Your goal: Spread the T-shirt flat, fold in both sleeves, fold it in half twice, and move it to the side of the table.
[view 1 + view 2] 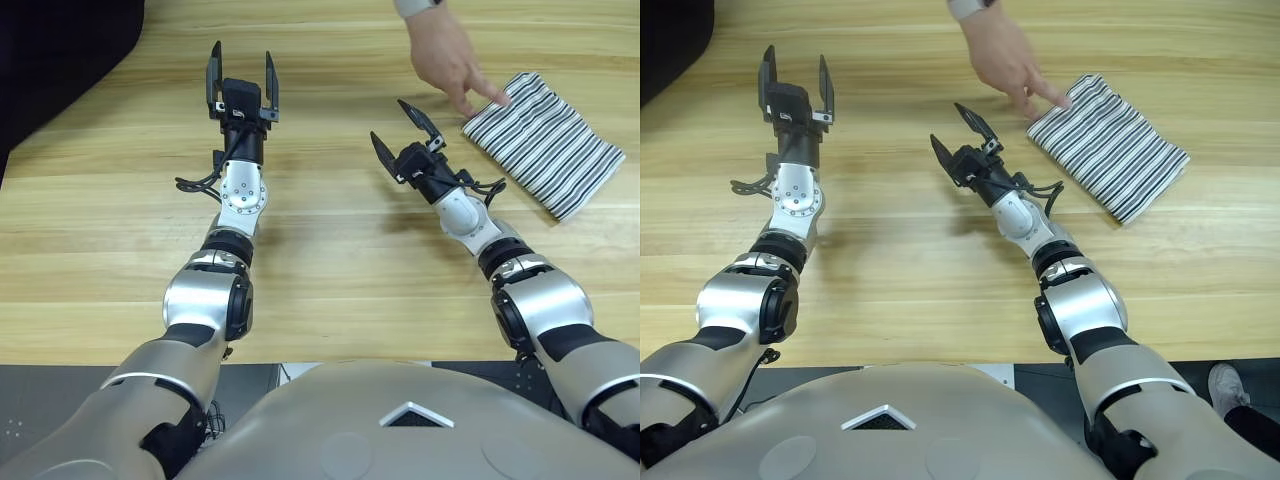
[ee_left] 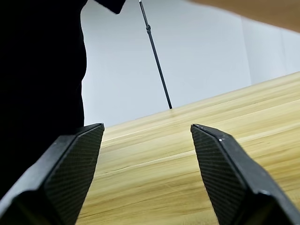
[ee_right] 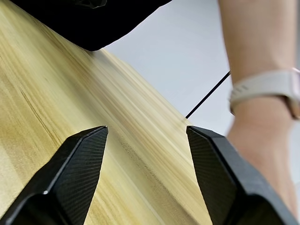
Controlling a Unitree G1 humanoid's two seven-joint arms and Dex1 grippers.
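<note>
Now your folded T-shirt (image 1: 545, 142) is lying near the right edge of the table (image 1: 330, 270), a person's hand (image 1: 448, 55) touching one corner, while your left claw (image 1: 242, 60) and right claw (image 1: 390, 122) are hovering wide open.

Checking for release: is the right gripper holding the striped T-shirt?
No, the right gripper is open and empty, apart from the folded T-shirt lying by a person's hand.

The hand (image 1: 447, 55) (beside the T-shirt (image 1: 545, 143)) is cut off at the wrist; the dark shape (image 1: 60, 60) at the tabletop's (image 1: 330, 270) far-left corner is unidentifiable.
</note>
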